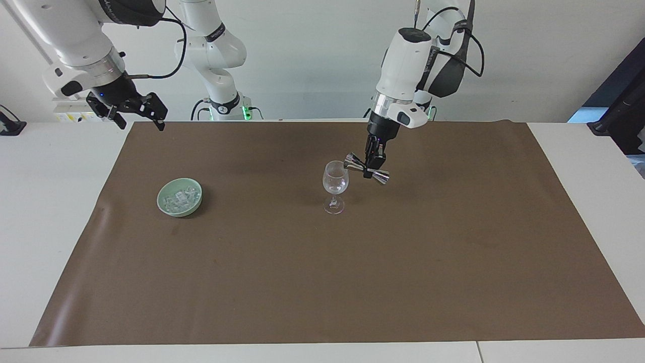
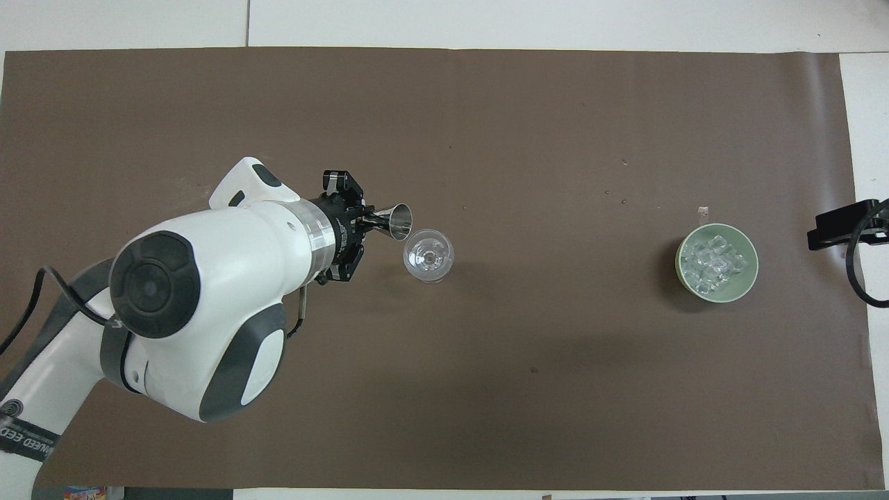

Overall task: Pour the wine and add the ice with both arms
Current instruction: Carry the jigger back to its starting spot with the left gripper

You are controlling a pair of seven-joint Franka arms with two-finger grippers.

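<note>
One wine glass [image 1: 335, 184], one jigger [image 1: 366, 169], one bowl [image 1: 179, 197], perhaps a dozen ice cubes [image 2: 715, 262].

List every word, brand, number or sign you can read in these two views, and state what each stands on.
"EED": end of a cut-off word on the dark band of the large white jointed left arm.
White lettering on the dark ring of the large white jointed left arm: too small to read.
No other text is readable.

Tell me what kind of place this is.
Probably a robotics lab: two white arms stand at a table with a brown mat, the left gripper holding a jigger beside a wine glass.
</note>
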